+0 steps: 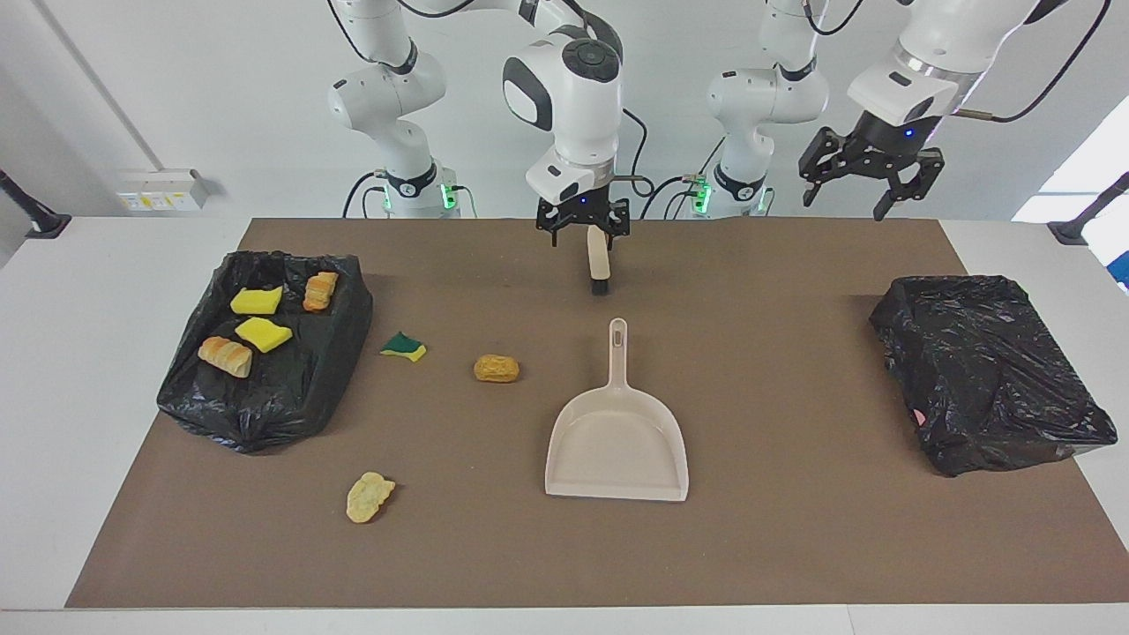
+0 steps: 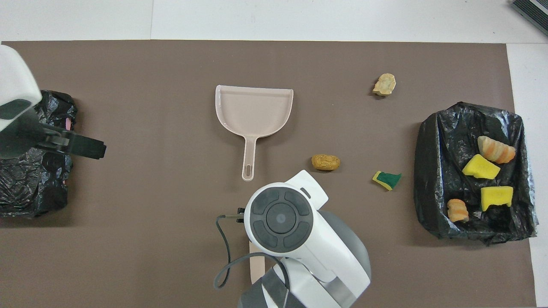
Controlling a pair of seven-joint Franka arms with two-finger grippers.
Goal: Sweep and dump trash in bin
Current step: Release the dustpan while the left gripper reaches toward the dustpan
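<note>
Seven yellow, green and tan trash (image 1: 497, 369) scraps (both grippers hang released).

One camera sat high across the worktop (image 1: 53, 353) and faced the robots, taking in both arm bases, the wall and the whole brown mat (image 1: 794, 547) from some way off. The other hung above the robots' end and looked steeply down and forward, closer in, so the mat (image 2: 128, 256) filled most of its frame. Both views shared the mat, the dustpan (image 1: 616, 445) (image 2: 254, 109) and the two black bins (image 1: 265, 397) (image 2: 432, 179), turned half a turn from each other.
</note>
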